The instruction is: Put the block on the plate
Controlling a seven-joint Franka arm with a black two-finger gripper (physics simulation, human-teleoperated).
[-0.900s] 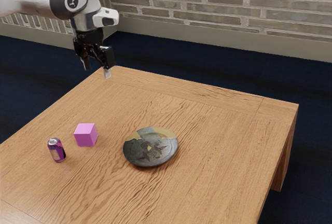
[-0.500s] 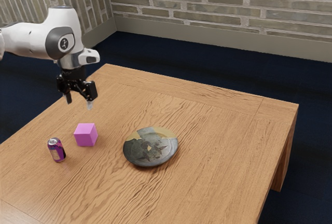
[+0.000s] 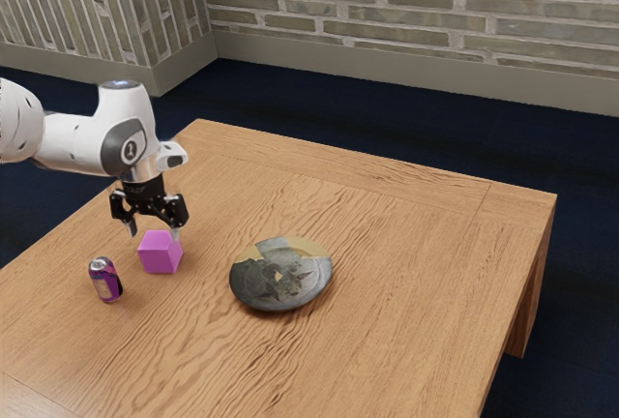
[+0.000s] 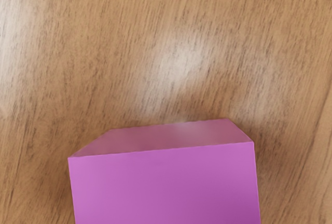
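My black gripper (image 3: 155,232) is low over the table at the pink block (image 3: 160,255), its fingers apart, open, with their tips at about the height of the block's top. The block rests on the wood, and its top (image 4: 166,187) lies large and close under my hand in the wrist view. Toward the exterior view's right from the block sits the round plate (image 3: 280,278), dark grey with a tan patch and nothing on it.
A purple can (image 3: 105,281) stands upright near the block, toward the exterior view's lower left. The wooden table (image 3: 416,283) has its far edge beyond the plate, with dark blue floor and a brick wall (image 3: 406,12) behind.
My gripper has swung toward the exterior view's left and then come down to the block, its fingers staying apart. Block, can and plate have not moved.
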